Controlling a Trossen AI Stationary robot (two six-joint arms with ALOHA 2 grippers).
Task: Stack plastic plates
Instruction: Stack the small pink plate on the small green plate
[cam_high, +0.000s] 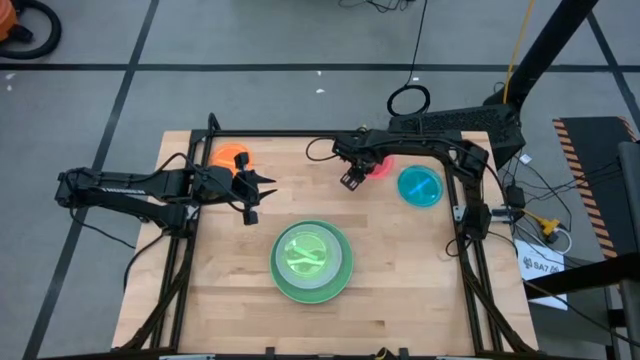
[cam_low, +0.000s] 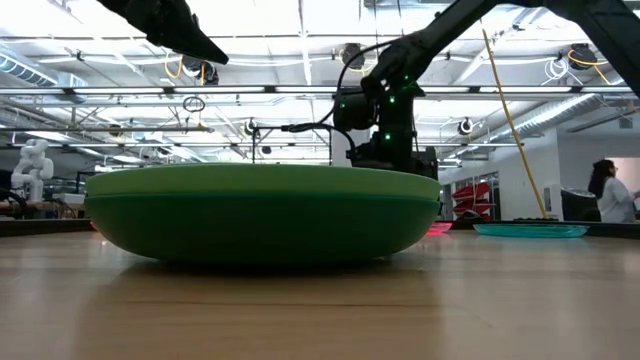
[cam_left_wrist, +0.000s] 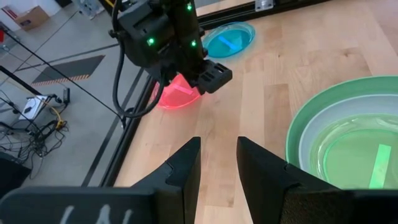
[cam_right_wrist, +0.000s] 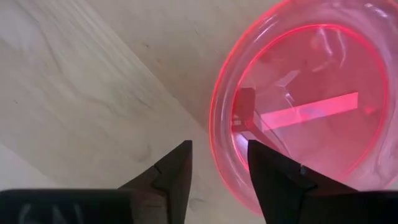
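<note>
A stack of plates (cam_high: 312, 262) sits mid-table: large green ones at the bottom, a pale one and a yellow-green one (cam_left_wrist: 367, 155) nested inside. Resting flat on the table are a small orange plate (cam_high: 232, 158) at the far left, a red-pink plate (cam_high: 381, 166) and a blue plate (cam_high: 420, 186) at the far right. My right gripper (cam_right_wrist: 219, 155) is open over the red-pink plate's rim (cam_right_wrist: 225, 134), one finger outside it and one over the inside. My left gripper (cam_high: 250, 197) is open, hovering between the orange plate and the stack.
A dark metal frame (cam_high: 470, 190) runs along the table's far and side edges. Bare wood lies near the front edge and between the stack and the blue plate. A person (cam_low: 610, 192) stands far off in the room behind.
</note>
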